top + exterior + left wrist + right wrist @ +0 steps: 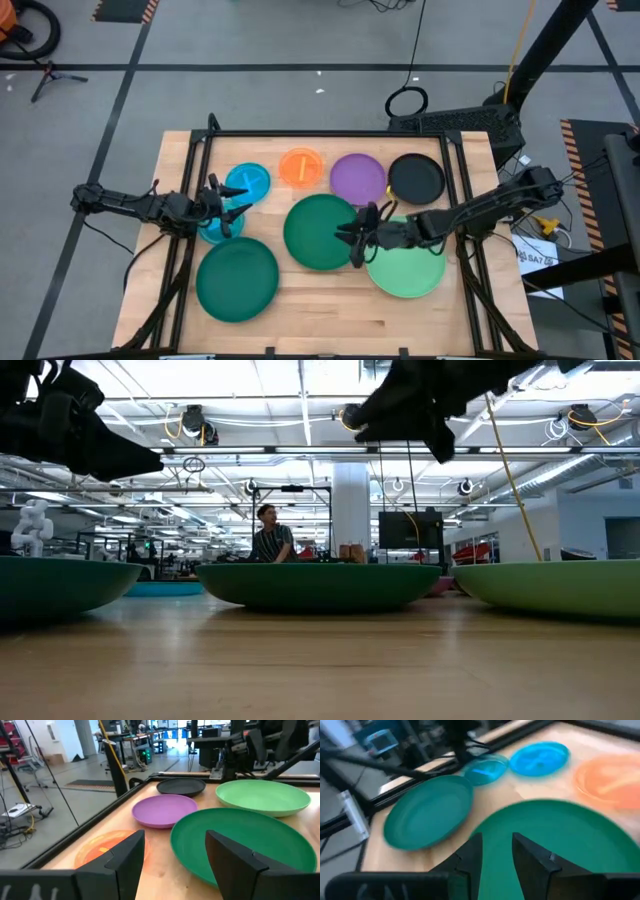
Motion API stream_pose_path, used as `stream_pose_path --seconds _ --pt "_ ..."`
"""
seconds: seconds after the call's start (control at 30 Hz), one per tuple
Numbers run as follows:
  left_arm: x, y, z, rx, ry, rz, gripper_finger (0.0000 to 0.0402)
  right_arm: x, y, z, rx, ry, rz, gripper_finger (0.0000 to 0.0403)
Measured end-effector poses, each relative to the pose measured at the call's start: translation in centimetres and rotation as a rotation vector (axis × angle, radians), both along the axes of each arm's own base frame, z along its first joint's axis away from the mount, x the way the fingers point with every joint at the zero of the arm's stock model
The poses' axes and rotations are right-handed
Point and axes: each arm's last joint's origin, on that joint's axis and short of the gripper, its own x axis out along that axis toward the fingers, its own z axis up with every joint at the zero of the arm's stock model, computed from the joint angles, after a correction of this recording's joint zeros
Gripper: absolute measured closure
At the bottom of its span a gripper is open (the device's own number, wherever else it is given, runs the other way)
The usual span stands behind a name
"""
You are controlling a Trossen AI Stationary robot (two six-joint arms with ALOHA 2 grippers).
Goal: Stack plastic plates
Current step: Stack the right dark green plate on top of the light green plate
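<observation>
Eight plates lie flat on the wooden table. One dark green plate (237, 280) is near the front left, another dark green plate (318, 232) sits mid-table, and the light green plate (408, 268) is to its right. Along the far side are a cyan-blue plate (250, 181), the orange plate (301, 166), the purple plate (357, 178) and the black plate (416, 177). My left gripper (226, 206) hovers open over the second cyan-blue plate (214, 232). My right gripper (495, 852) is open above the middle dark green plate's right edge (560, 835). The low view shows both raised off the table.
A black metal frame (330, 134) runs along the table's far edge and down both sides. Bare wood (330, 310) lies along the near edge between the front plates. A person (268, 535) sits far behind the table in the room.
</observation>
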Motion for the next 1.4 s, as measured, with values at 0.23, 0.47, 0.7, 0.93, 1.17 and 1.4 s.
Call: stream_pose_path --seconds 0.23,0.47,0.7,0.93,1.17,1.4 --pt "0.0 0.0 0.0 0.019 0.007 0.001 0.0188 1.4 0.5 -0.1 0.076 0.153 -0.097 0.0305" --pt "-0.1 0.0 -0.4 -0.021 0.03 0.008 0.0188 2.2 -1.1 1.5 0.068 0.465 -0.267 0.0305" --pt "-0.2 0.0 -1.1 -0.075 0.085 0.02 0.0188 2.6 -2.7 0.4 0.133 0.568 -0.323 0.0305" --pt "-0.3 0.1 -1.7 -0.125 0.128 0.035 0.0188 3.2 -3.9 -0.8 0.168 0.593 -0.372 0.0291" --pt "-0.4 0.1 -1.8 -0.167 0.122 0.045 0.0188 3.2 -5.9 -1.2 0.173 0.629 -0.441 0.0264" --pt "-0.4 0.1 -1.8 -0.18 0.117 0.047 0.0188 3.7 -8.7 -3.5 0.245 0.726 -0.515 0.0263"
